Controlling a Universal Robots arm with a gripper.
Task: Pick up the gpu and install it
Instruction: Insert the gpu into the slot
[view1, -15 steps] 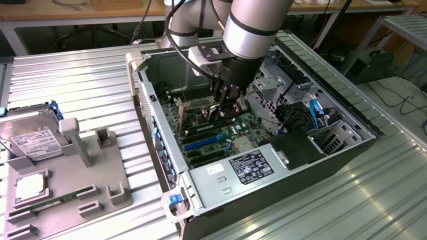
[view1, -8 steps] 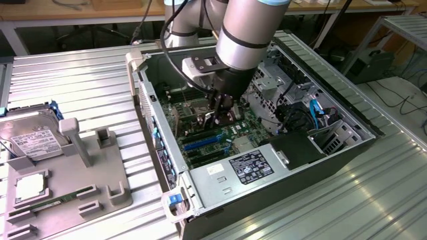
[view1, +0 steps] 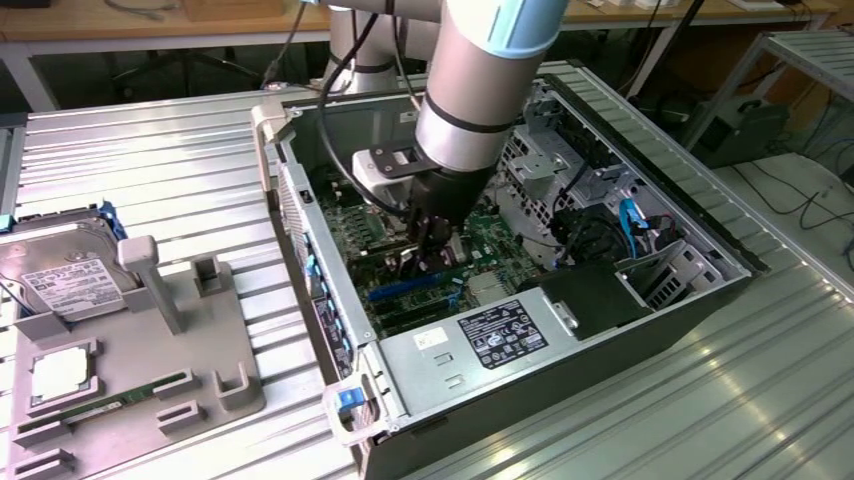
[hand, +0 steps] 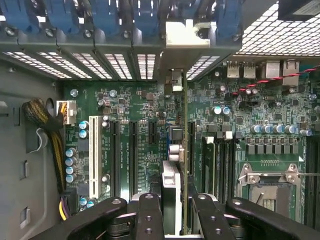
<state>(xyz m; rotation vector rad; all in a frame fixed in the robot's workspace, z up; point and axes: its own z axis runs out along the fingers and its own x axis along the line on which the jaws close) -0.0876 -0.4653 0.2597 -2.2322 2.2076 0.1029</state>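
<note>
— What did the gripper (hand: 176, 212) have in the wrist view?

— It was clamped on the gpu (hand: 171, 187). The black fingers (hand: 149, 215) pressed the card from both sides. The card showed edge-on, standing upright over the green motherboard (hand: 125, 105).

— Where along the board did it stand?

— It stood among the long dark expansion slots, between the white slot (hand: 93, 155) and the processor socket (hand: 270, 185). Its silvery bracket (hand: 186, 34) reached the rear wall, in line with the row of blue latches (hand: 105, 15). Whether its lower edge sat in a slot could not be told from that angle.

— And the exterior view?

— The arm (view1: 474, 80) reached down into the open computer case (view1: 304, 215), which lay on its side on the ribbed metal table (view1: 160, 140). The gripper was low inside, just above the board and near the power supply (view1: 497, 335). The gpu was mostly hidden beneath it.

— Was anything outside the case?

— Toward the exterior view's left, well apart from the case, a grey fixture tray (view1: 200, 370) carried a hard drive (view1: 67, 275) with a white label and a narrow memory stick (view1: 114, 405).
</note>
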